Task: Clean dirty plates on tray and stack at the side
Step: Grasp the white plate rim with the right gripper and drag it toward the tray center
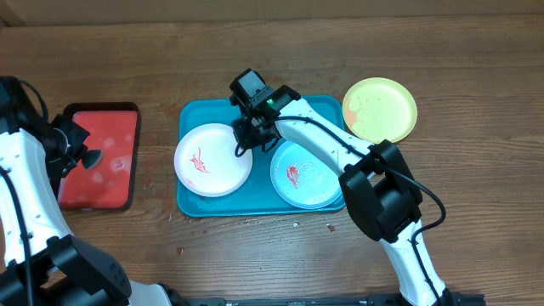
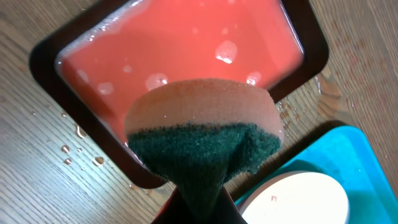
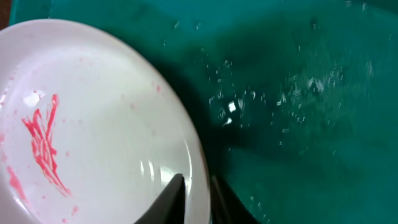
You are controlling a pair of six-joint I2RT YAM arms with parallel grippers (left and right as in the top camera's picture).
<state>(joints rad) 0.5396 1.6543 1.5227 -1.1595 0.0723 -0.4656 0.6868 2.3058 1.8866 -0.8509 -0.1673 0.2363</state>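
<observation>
Turquoise tray (image 1: 194, 202) sits mid-desk (image 1: 476, 68) with two plates on it: the white plate (image 1: 212, 161) on the left, the teal plate (image 1: 304, 177) on the right. Each has a red smear (image 3: 43, 146) near its middle. The yellow-green plate (image 1: 380, 109) is off the tray, on the wood just beside its far right corner, with pale marks across its face.

The right arm (image 1: 327, 144) reaches in over the teal plate, and the right jaws are down at the right edge of the white plate. From the right wrist camera, one dark finger (image 3: 171, 198) lies over the inside of the rim and the other sits just outside it. The gap is narrow with the rim between them, but the right jaws are opening, not pinched onto that plate. The tray floor beside it glistens with wet specks.

Over on the left of the desk lies the red tray (image 1: 98, 157), dark-rimmed and holding a pale pinkish liquid with bubbles. The left jaws hover above it, closed on a sponge (image 2: 205, 134). Its green scouring side faces the camera with orange foam beyond, and it is squeezed to a narrow waist where it is gripped. Water drops (image 2: 67, 151) dot the wood beside the red tray's edge.
</observation>
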